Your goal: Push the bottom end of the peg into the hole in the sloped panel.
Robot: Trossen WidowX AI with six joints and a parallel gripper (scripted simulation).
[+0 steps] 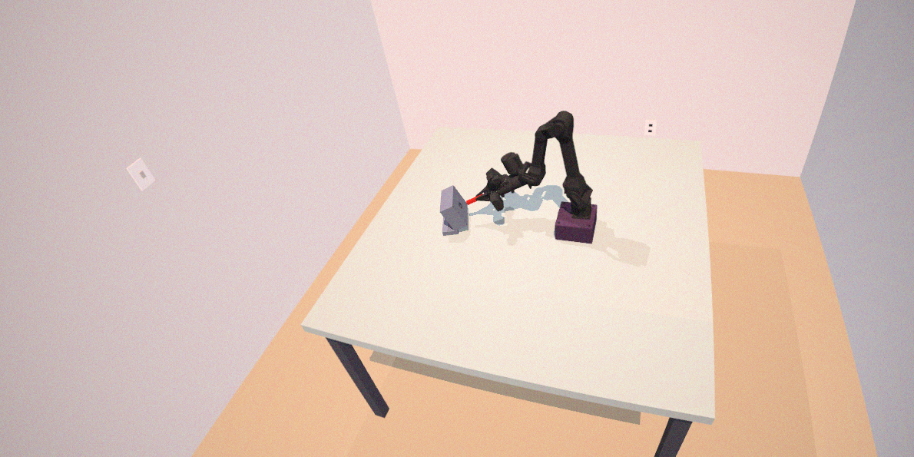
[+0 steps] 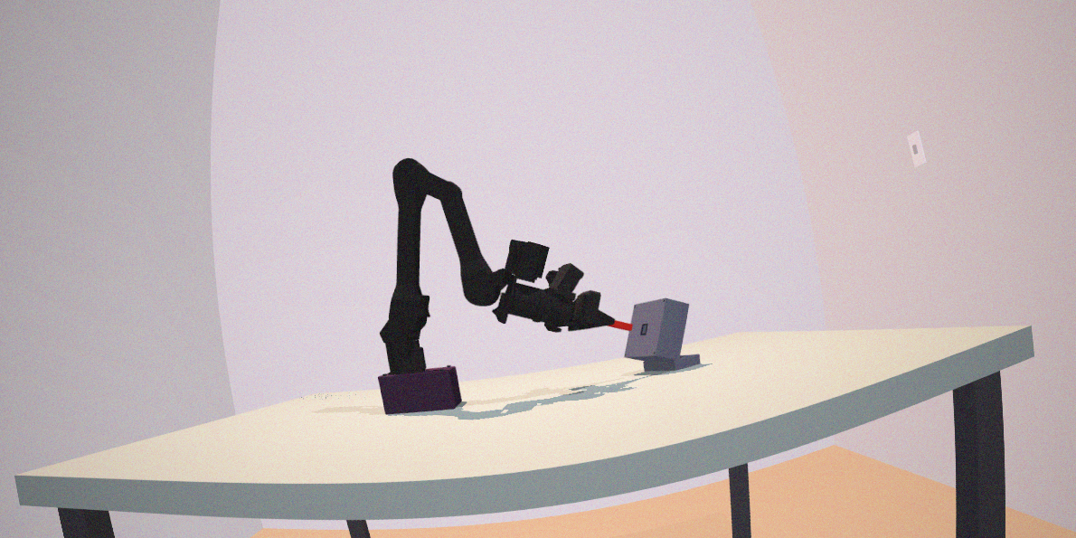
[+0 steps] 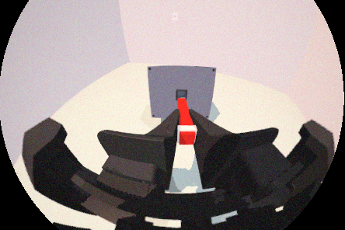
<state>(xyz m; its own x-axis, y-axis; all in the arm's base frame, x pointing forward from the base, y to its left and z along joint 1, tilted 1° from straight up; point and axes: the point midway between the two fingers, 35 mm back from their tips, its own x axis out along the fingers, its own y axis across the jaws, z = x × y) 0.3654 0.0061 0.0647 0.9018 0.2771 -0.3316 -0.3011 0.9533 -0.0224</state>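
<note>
Peg gripped in claw, far end near the square hole. Risk: slight misalignment or twist could jam it against the rim.

panel: on worktop, near top view's middle | base: nearer top view's right edge

The black arm rises from its base, bends at a high elbow and slopes down to the wrist. The gripper points forward and slightly downward, its fingers closed on something, though the fingertips look rather small from outside.
</note>
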